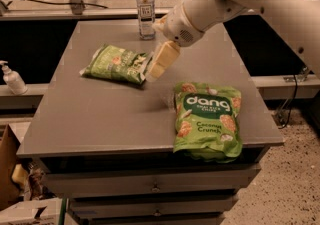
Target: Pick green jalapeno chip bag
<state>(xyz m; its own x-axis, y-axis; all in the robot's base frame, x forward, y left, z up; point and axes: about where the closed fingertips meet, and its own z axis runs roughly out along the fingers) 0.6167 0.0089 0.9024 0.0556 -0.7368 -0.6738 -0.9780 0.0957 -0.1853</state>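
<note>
the grey surface [100,119] carried a water bottle [145,6] at the back, a dang coconut crunch pouch [207,119] at the front right, and the green jalapeno chip bag [116,64] lying flat left of centre. the tool [151,74] hung just beside the bag's right end, and it was spread wide open. the bag's long axis ran left to right, so a good grasp likely meant closing across its short width near that crinkled end.
</note>
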